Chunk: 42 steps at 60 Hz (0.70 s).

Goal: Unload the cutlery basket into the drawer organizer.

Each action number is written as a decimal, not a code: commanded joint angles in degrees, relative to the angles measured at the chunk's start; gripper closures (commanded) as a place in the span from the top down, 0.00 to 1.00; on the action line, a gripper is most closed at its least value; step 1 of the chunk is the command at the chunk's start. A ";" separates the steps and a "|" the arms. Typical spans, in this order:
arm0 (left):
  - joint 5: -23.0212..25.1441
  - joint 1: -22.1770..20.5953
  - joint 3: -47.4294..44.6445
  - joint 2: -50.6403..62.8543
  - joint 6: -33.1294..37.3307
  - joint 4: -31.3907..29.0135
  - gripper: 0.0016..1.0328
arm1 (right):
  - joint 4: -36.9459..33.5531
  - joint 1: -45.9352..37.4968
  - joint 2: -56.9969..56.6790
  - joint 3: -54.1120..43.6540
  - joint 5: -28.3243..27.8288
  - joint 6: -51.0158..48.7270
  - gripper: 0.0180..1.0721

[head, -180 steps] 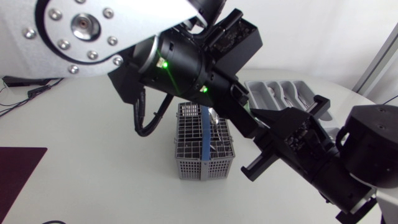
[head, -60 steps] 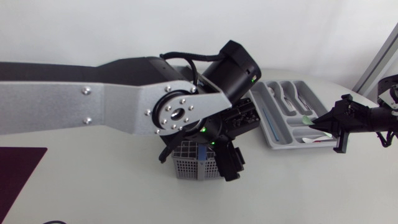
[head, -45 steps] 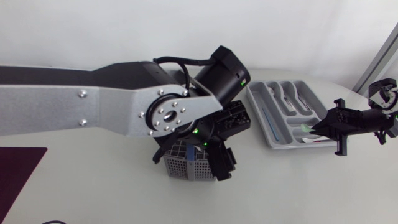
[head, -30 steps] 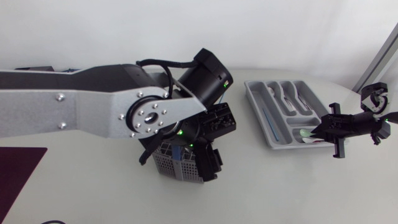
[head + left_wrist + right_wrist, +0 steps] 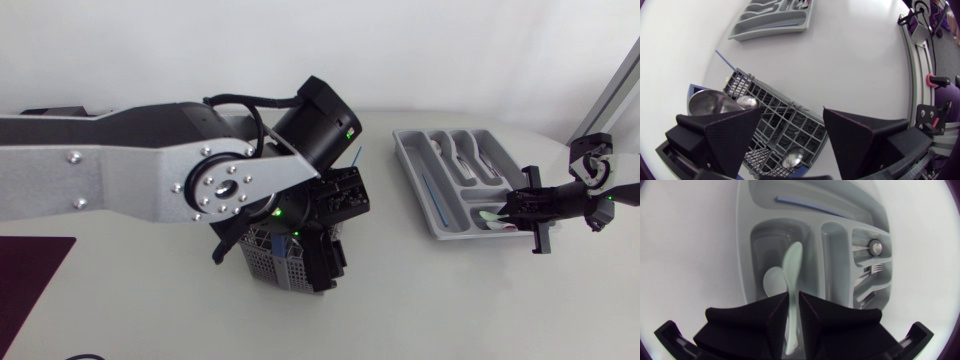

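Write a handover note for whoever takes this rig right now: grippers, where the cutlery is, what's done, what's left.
Left gripper: open, empty, above the basket.
Right gripper: shut on a pale spoon, held over the organizer compartment where a second pale spoon lies.
Done: metal cutlery and a blue stick are in the organizer.
Left: release the held spoon. Then unload the basket, which holds metal spoons and a thin blue piece.
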 commanded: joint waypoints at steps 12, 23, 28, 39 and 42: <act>-0.25 2.57 -1.78 -1.27 2.94 -0.79 0.94 | 1.48 0.35 -2.90 -3.37 -0.31 -1.12 0.46; -0.25 2.48 -2.04 -2.85 4.08 -0.79 0.94 | 0.95 0.35 -10.81 -5.22 -4.70 4.68 0.52; -0.25 2.31 -1.69 -4.26 4.52 -0.79 0.95 | -1.51 0.35 -15.38 -5.22 -8.66 8.63 0.56; -0.51 1.69 -1.96 -6.81 6.63 -1.41 0.95 | -6.60 1.58 -23.73 -8.21 -15.25 18.47 0.58; -1.21 1.52 -1.96 -6.98 7.25 -1.41 0.95 | -6.69 2.37 -25.49 -9.88 -16.39 21.38 0.60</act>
